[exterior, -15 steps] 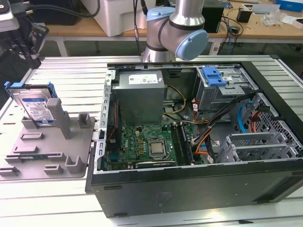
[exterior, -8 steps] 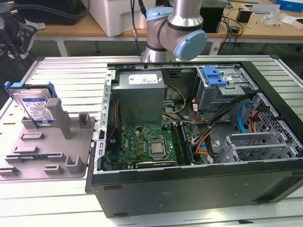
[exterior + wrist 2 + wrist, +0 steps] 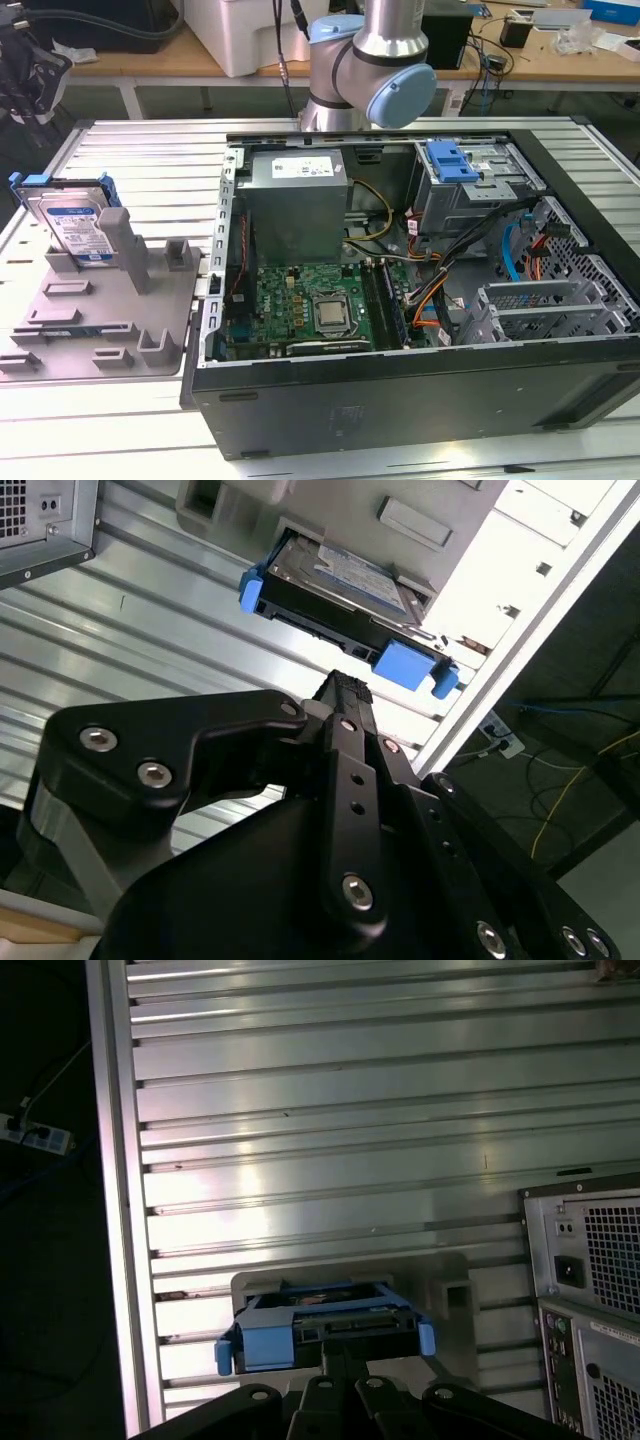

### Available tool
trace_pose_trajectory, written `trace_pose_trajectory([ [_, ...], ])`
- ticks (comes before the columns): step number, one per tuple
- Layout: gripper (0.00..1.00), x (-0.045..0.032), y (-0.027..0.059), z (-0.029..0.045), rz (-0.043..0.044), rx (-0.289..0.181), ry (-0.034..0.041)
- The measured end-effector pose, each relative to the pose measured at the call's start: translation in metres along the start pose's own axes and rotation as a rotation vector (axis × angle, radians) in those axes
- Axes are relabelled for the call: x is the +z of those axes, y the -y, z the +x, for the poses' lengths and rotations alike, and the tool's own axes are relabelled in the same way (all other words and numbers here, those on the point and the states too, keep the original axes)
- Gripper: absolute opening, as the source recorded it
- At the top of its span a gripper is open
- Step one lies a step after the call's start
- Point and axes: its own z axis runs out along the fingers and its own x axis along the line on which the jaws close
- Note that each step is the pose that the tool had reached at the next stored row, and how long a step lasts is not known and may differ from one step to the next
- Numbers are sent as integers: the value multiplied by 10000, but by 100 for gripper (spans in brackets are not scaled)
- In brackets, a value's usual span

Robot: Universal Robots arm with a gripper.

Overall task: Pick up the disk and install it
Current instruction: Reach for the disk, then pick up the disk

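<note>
Disk point(image 3: 72, 222) is not picked up. It stands on edge in a slot of the grey holder point(image 3: 100, 335), tilted a little, label side toward the exterior camera, blue rails on both its edges. The holder lies flat on the ribbed metal table point(image 3: 150, 160), on the exterior view's left of the open computer case point(image 3: 400, 400), just beside the case wall.

Gripper point(image 3: 345, 685): in both wrist views the fingers look closed together at the tips, with nothing between them. It is lined up with the disk's connector edge but apart from it; bare table shows between tip and disk in the second wrist view. No contact with the disk or the holder.

In the first wrist view the disk point(image 3: 330, 1325) shows edge-on, with blue rail tabs sticking out at both ends, and the gripper point(image 3: 338, 1355) sits just short of it. The back of the case is off to one side there.

Arm point(image 3: 375, 50) comes in from the far side of the table, behind the case.

Inside the case: power supply point(image 3: 295, 185) at the back, circuit board point(image 3: 300, 305) on the floor, and a bare blue bracket point(image 3: 452, 160) on top of the drive cage on the exterior view's right.
</note>
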Motion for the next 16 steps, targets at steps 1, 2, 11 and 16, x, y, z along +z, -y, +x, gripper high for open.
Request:
trace_pose_trajectory([
  [1, 11, 0, 0, 0, 0, 0, 0],
  [2, 11, 0, 0, 2, -1, 0, 0],
  [11, 11, 0, 1, 8, 0, 0, 0],
  [16, 11, 0, 0, -3, 4, 1, -36],
])
